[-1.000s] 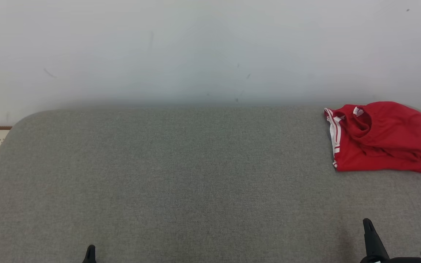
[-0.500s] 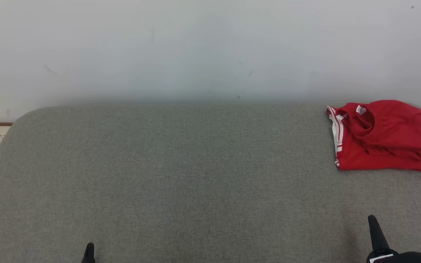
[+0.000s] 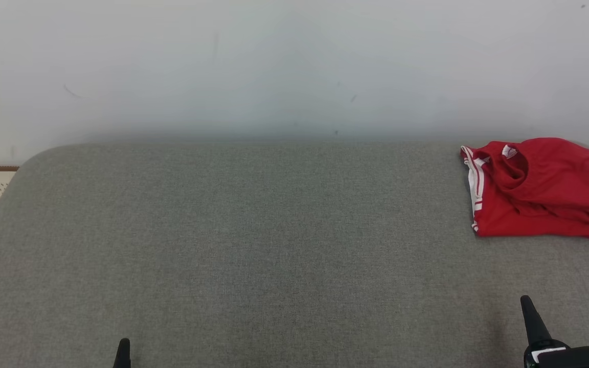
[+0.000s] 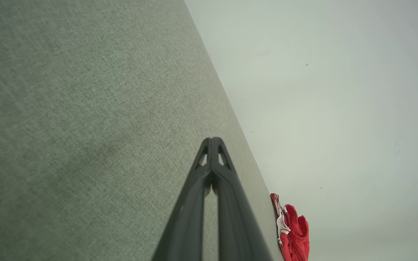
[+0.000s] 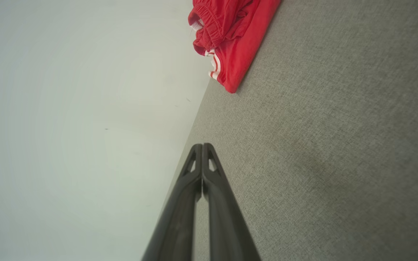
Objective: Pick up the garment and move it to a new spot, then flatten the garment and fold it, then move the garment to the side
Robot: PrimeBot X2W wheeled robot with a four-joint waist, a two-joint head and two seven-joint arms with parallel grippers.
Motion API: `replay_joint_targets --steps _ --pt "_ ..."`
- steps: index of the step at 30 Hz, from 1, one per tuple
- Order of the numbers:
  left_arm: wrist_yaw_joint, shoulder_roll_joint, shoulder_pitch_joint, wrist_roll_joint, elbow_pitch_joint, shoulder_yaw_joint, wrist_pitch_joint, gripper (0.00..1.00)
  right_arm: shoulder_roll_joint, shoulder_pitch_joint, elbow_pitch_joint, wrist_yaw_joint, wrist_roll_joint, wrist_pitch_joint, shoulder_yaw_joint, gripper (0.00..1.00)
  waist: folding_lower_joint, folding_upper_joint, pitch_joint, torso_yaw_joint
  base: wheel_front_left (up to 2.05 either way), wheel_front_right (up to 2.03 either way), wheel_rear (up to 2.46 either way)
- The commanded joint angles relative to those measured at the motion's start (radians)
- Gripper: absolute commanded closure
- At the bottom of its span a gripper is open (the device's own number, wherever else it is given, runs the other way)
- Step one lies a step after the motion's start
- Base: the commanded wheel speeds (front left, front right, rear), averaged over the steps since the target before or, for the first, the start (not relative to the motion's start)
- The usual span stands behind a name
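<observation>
Red garment [image 3: 537, 197] lies folded at the far right corner of the worktop [image 3: 274, 245], by the wall. It looks parked aside, so the task is probably done. Fingers pinched together and empty on left tool [image 3: 122, 345] and right tool [image 3: 527, 302], both low at the near edge, well clear of the cloth.

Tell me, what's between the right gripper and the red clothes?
Only bare grey fabric between the right gripper and the red garment, in the head view.
</observation>
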Motion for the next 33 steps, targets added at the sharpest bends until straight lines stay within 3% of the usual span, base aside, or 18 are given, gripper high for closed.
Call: replay_joint_targets --steps 1,33 --pt "-0.011 -0.002 -0.023 -0.033 0.0 0.013 0.007 1.0 -0.003 -0.022 0.001 0.0 0.036 0.01 -0.009 1.0 -0.0001 0.0 0.002 0.001 0.0 0.0 0.0" --pt "-0.083 -0.046 -0.04 -0.267 0.036 0.067 0.049 1.0 0.007 -0.083 0.066 0.0 0.309 0.095 -0.088 1.0 -0.0001 0.0 0.026 0.013 0.0 0.0 0.0"
